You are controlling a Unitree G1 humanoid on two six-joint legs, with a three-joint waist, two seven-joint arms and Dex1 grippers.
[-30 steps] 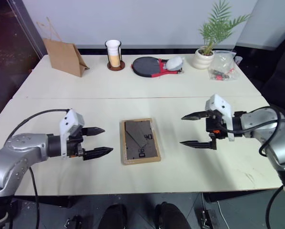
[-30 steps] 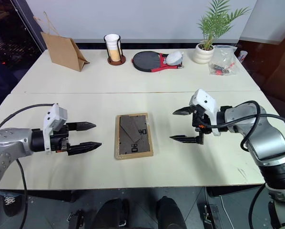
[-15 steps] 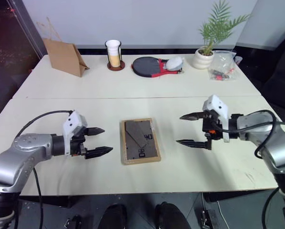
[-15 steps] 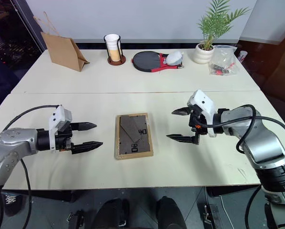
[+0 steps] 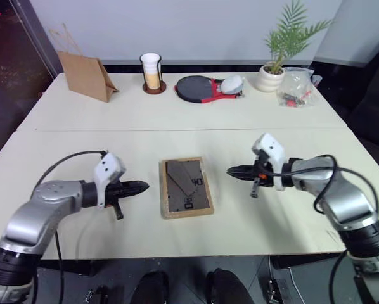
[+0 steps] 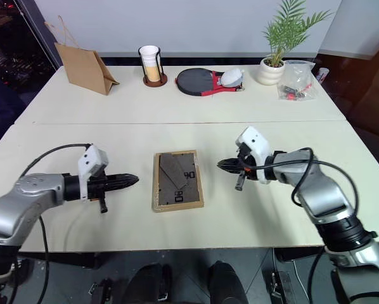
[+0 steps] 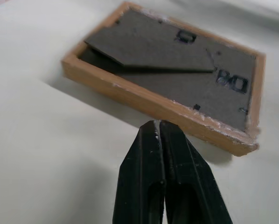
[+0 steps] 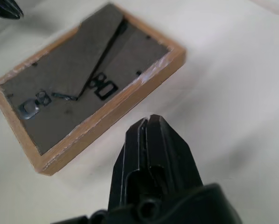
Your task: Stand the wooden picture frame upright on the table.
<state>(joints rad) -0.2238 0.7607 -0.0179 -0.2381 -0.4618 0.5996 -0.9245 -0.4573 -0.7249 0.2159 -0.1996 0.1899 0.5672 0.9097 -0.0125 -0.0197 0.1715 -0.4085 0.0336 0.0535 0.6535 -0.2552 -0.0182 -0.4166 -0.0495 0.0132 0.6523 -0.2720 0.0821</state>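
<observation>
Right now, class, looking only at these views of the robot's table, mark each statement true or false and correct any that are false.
1. The wooden picture frame lies flat on the table with its back panel up. True.
2. The left gripper holds the frame's edge. False: it is shut, empty, just short of the frame.
3. The right gripper is wide open. False: its fingers are shut together.
4. The two grippers point at the frame from opposite sides. True.
5. The brown paper bag lies beside the frame. False: it stands at the far left corner.
</observation>
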